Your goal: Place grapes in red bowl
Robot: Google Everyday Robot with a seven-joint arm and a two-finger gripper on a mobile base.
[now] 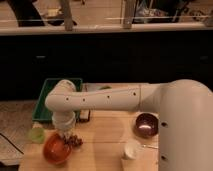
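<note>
The red bowl (54,148) is a shiny orange-red round bowl at the front left of the wooden table (102,140). The grapes (74,140), a small dark purplish-brown bunch, hang right at the bowl's right rim, just under my wrist. My gripper (67,134) points down from the white arm (100,100) directly over the grapes and the bowl's right edge. The wrist hides most of the gripper. The grapes look held at the gripper's tip, slightly above or against the bowl rim.
A small light-green cup (36,134) stands left of the bowl. A dark maroon bowl (147,124) sits at the right, a white cup (132,149) in front of it. A green tray (50,100) lies at the back left. A dark counter runs behind.
</note>
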